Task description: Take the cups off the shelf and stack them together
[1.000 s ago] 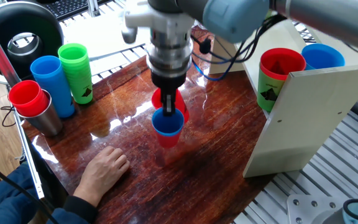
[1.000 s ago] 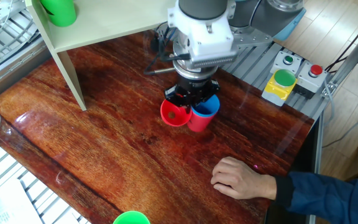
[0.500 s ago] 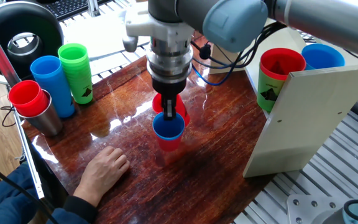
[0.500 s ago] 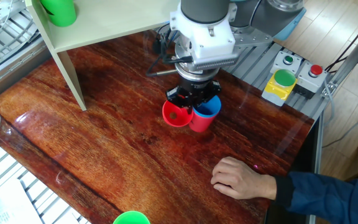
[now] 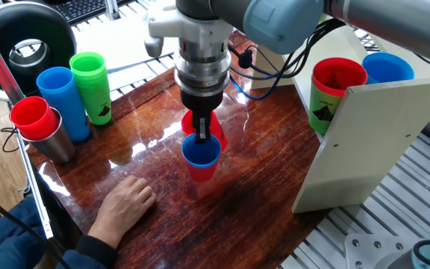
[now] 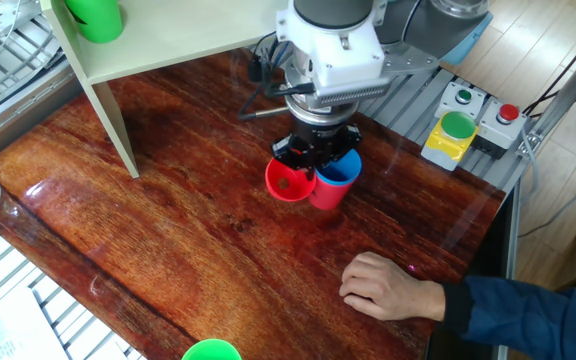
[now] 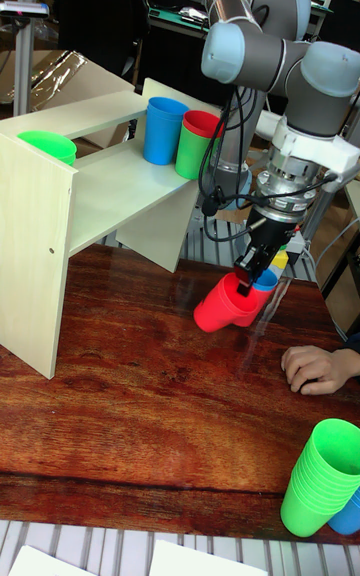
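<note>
Gripper (image 6: pixel 317 163) still pinching the blue cup's (image 6: pixel 336 172) rim, nested in a red cup (image 5: pixel 201 170) mid-table; it's slid slightly toward 3 o'clock. Other red cup (image 6: pixel 288 182) touches at 9.

Gripper (image 6: pixel 317 160) over 2 cups, red cup (image 6: pixel 288 181), blue-in-red stack (image 6: pixel 334 180)

A tall blue cup column (image 5: pixel 64 99) and a green cup column (image 5: pixel 92 85) stand side by side at the table edge (image 5: pixel 267 194). Just beside them, a grey steel tumbler (image 5: pixel 54 142) holds a red cup. A yellow button box (image 6: pixel 451 137) sits off the table.
</note>
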`<state>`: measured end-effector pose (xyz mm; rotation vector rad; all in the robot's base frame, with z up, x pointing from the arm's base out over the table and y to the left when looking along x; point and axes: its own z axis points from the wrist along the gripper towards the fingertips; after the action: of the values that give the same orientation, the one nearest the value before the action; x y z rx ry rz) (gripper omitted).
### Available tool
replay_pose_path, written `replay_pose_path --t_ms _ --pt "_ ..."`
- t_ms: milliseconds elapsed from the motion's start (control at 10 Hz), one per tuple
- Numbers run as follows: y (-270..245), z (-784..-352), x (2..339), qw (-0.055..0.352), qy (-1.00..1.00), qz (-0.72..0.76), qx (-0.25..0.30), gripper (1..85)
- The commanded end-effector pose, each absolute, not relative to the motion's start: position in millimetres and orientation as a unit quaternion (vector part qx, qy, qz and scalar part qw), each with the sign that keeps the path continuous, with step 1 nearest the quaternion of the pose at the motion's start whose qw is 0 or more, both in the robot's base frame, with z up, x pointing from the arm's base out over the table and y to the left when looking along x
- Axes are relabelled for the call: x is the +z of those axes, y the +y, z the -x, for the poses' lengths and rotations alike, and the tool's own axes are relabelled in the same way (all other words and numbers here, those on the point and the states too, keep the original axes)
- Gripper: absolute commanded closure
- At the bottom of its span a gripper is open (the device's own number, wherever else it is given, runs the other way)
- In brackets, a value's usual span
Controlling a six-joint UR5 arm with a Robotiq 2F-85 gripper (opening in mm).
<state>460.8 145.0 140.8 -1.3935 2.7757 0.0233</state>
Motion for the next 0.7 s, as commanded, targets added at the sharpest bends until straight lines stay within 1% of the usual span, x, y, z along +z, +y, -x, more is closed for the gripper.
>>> replay_pose_path --t_ms 0,100,400,600 --pt "146.6 -464.1 144.4 0.025 0.888 0.460 0.007 84.3" --pt "152.1 -462.9 144.6 0.028 0.888 0.460 0.018 84.3" --pt "180.6 -457.8 116.4 0.048 0.896 0.438 0.061 84.3" --pt "178.6 -456.6 110.3 0.046 0.893 0.444 0.057 84.3"
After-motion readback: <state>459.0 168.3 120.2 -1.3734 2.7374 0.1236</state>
